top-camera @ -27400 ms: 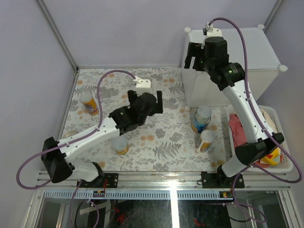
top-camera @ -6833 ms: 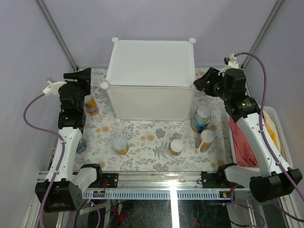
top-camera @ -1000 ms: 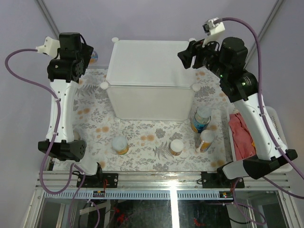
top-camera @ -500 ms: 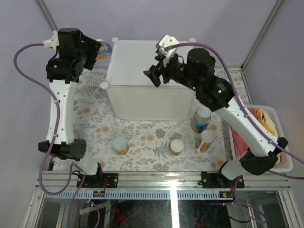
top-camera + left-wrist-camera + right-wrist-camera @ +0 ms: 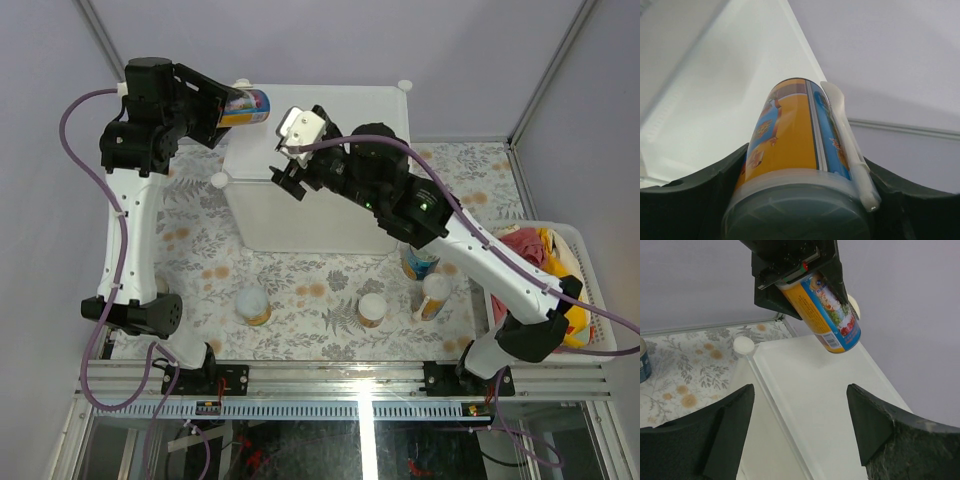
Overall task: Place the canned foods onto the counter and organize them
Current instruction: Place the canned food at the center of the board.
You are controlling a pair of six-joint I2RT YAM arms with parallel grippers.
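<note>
While left end effector (image 5: 230,105) clamps can (image 5: 823,310) by counter (image 5: 815,390) corner, right wrist view alone shows right end effector (image 5: 799,390) spread.

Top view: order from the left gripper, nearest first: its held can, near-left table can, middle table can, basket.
1. Held can, in the left gripper.
2. Near-left table can, below it.
3. Middle table can, further right.
4. Basket, far right edge.
</note>
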